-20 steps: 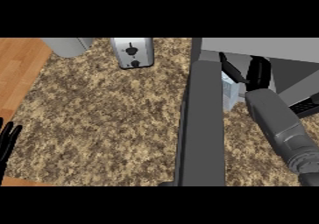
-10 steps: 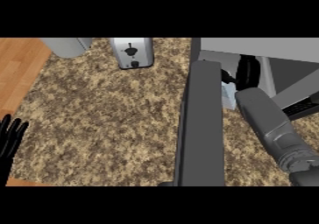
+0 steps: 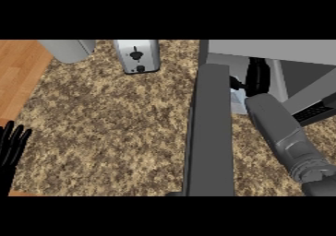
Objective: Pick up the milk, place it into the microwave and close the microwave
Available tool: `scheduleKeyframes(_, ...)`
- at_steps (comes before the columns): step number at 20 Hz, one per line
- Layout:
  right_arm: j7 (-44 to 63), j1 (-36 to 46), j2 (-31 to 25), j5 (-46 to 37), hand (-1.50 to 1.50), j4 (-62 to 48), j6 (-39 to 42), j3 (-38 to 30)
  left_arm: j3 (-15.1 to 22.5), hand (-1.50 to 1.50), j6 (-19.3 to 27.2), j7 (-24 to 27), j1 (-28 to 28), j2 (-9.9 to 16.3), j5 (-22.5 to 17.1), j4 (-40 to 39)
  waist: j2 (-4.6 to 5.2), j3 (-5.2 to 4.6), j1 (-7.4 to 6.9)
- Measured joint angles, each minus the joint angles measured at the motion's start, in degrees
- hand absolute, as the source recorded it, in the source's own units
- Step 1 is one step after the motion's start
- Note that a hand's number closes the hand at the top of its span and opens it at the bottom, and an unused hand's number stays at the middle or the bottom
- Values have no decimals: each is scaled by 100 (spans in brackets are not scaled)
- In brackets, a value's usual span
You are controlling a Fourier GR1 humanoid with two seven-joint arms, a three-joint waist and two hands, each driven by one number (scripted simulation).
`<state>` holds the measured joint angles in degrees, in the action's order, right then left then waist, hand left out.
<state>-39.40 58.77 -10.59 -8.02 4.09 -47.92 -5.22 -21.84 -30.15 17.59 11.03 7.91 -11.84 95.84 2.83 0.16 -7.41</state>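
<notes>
The milk [image 3: 237, 98], a pale carton, stands at the front left of the open microwave [image 3: 293, 69], just inside its mouth. My right hand [image 3: 256, 74] reaches into the cavity; its thumb lies across the carton's top and its fingers curl round the far side, hiding the upper part. The grey forearm comes in from the lower right, over the counter. The microwave's dark door [image 3: 210, 138] stands open, running towards me left of the arm. My left hand [image 3: 9, 148] rests open at the lower left edge, fingers up.
A silver toaster [image 3: 136, 55] and a grey rounded container [image 3: 69, 48] stand at the back of the speckled counter [image 3: 109, 120]. A wooden surface [image 3: 14, 73] borders the counter on the left. The open door splits the counter from the microwave's side.
My right forearm has swung left, closer to the door, and the hand has closed up deeper in the cavity. The left hand has crept slightly up and right.
</notes>
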Motion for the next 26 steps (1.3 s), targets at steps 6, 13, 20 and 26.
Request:
scheduleKeyframes(6,-193,-182,52,97,-150,126,159,-112,-16,-150,12,61,68,-36,8,101,-49,0,97)
scheduleKeyframes(13,-516,-411,-36,252,-150,229,665,-280,-12,-150,8,143,250,-127,39,153,-103,-6,197)
scheduleKeyframes(20,-1083,-827,159,514,-150,420,1501,-513,36,-150,-26,144,623,-251,74,507,-188,-14,351)
scheduleKeyframes(26,-1379,-1187,493,710,-150,601,2005,-649,282,-150,-205,259,1027,-426,285,724,-261,-24,516)
